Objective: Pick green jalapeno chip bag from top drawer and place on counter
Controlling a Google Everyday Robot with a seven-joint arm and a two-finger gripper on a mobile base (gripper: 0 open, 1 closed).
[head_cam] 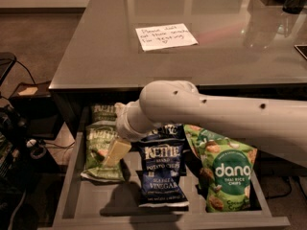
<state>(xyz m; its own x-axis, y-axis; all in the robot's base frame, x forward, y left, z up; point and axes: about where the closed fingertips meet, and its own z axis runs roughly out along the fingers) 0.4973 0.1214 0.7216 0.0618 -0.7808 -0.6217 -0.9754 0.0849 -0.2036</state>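
Robot arm (216, 114) stretches in from the right edge of the frame across the open top drawer (96, 202), its tool (114, 155) at centre left, low over the green jalapeno chip bag (94, 153). The bag lies flat on the left side of the drawer, lower left of the frame. Its long axis runs from the top of the frame toward the bottom, parallel to the drawer's side wall, and the white KETTLE lettering sits at the upper end and reads upright. The tool overlaps the bag's right half, angled down and to the left; whether the two touch, and whether the tool is wide or narrow, cannot be told. A second light-green bag (103, 113) lies just behind, partly under the edge of the glossy grey worktop (96, 56), which fills the upper frame and carries a handwritten paper note (165, 36). A dark blue Kettle bag (163, 174) rests mid-drawer, just right of the tool, and a bright green dang bag (225, 176) lies at lower right
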